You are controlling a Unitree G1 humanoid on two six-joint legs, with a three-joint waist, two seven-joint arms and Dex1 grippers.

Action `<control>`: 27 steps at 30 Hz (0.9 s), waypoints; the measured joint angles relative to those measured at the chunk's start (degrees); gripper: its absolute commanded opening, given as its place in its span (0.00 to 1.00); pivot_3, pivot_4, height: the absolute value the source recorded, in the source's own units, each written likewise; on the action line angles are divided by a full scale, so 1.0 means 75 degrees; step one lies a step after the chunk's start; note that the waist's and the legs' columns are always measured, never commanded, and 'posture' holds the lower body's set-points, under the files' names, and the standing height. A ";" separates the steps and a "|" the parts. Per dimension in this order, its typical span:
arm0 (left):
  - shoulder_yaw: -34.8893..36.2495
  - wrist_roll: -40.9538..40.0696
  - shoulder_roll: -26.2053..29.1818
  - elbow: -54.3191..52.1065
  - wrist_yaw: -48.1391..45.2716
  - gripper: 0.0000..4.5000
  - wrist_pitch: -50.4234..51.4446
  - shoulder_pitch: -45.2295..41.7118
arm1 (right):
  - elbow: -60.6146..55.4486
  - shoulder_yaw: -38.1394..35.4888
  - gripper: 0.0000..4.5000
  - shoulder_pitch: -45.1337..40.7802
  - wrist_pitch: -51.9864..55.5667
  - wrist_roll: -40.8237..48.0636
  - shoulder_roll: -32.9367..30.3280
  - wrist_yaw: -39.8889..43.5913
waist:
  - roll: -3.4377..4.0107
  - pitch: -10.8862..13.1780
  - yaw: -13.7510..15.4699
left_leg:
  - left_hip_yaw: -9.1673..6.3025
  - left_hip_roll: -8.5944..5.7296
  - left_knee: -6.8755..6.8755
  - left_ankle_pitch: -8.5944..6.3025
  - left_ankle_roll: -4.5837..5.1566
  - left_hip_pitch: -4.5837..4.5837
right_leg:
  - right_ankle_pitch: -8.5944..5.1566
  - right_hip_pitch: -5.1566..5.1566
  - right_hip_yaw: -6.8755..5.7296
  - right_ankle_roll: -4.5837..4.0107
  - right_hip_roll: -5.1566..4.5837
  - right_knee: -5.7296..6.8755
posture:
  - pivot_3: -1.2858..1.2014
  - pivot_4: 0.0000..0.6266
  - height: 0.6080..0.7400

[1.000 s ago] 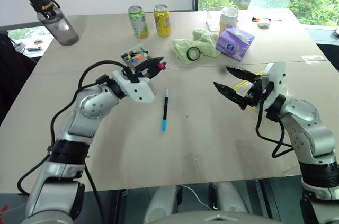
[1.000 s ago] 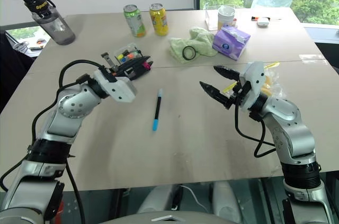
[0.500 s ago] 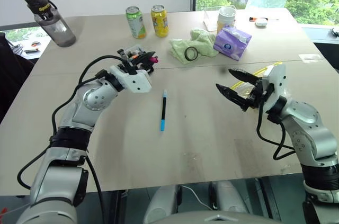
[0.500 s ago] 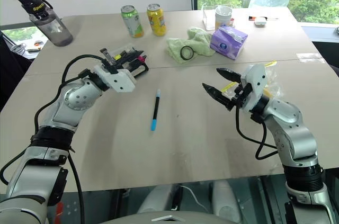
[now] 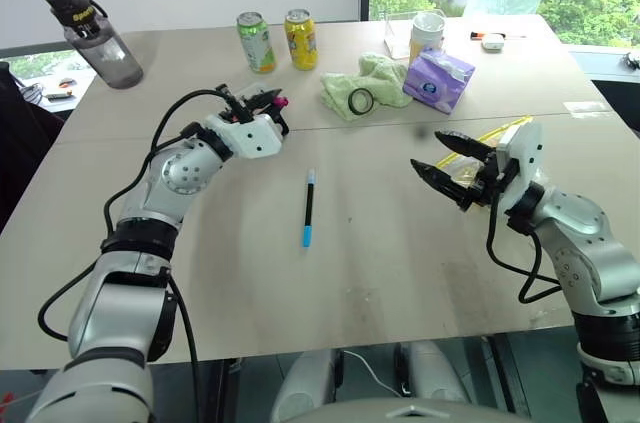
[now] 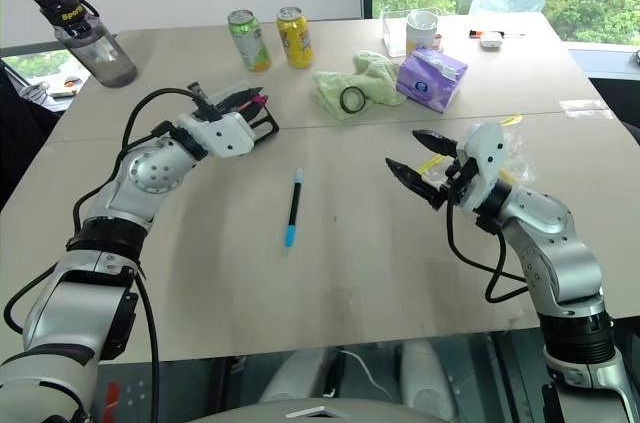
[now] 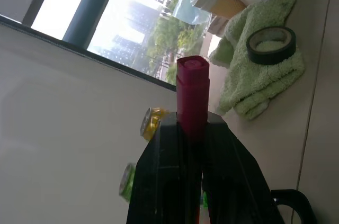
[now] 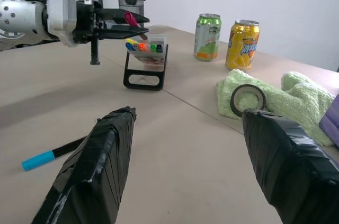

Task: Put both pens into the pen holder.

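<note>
Tabletop (image 5: 400, 243): left pincer (image 5: 268, 103) grips pink-ended pen (image 7: 193, 94) above pen holder (image 8: 145, 60); right pincer (image 5: 447, 161) agape.

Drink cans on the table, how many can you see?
2. The green can and the yellow can stand side by side at the far side of the table, left of the green towel. None looks hidden.

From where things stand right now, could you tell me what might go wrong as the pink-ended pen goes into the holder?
1. The left pincer grips the pink-ended pen above the pen holder; released off-centre, it may miss and drop onto the table.
2. The holder looks small and light, so a nudge could tip it.
3. The blue-ended pen lies loose and could roll if bumped.
</note>
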 measured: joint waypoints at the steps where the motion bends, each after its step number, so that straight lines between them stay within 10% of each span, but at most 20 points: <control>1: -0.0005 0.0000 -0.0014 0.0123 0.0001 0.36 0.0000 -0.0067 | -0.0003 0.0000 0.78 0.0014 0.0000 0.0000 -0.0001 0.0001 | 0.0000 0.0000 -0.0003 | 0.0001 0.0000 0.0001 0.0000 0.0000 -0.0003 | 0.0000 -0.0004 0.0001 0.0000 0.0001 0.0001 | 0.52 0.24 1.00; 7: 0.0003 -0.0011 -0.0119 0.0525 0.0206 0.97 -0.0028 -0.0289 | -0.0075 -0.0020 0.78 0.0161 0.0000 0.0001 -0.0071 -0.0012 | -0.0002 -0.0002 -0.0024 | 0.0004 -0.0001 0.0011 0.0002 -0.0002 -0.0048 | 0.0001 -0.0050 0.0004 0.0000 0.0000 0.0015 | 0.52 0.24 1.00; 27: 0.0894 -0.1209 -0.0366 0.0663 0.0647 0.99 0.0970 -0.0309 | -0.0236 -0.0031 0.78 0.0369 0.0001 0.0009 -0.0094 -0.0050 | -0.0006 -0.0005 -0.0190 | 0.0002 -0.0002 0.0030 0.0003 -0.0004 -0.0076 | 0.0001 -0.0077 0.0002 0.0001 -0.0002 0.0034 | 0.52 0.24 1.00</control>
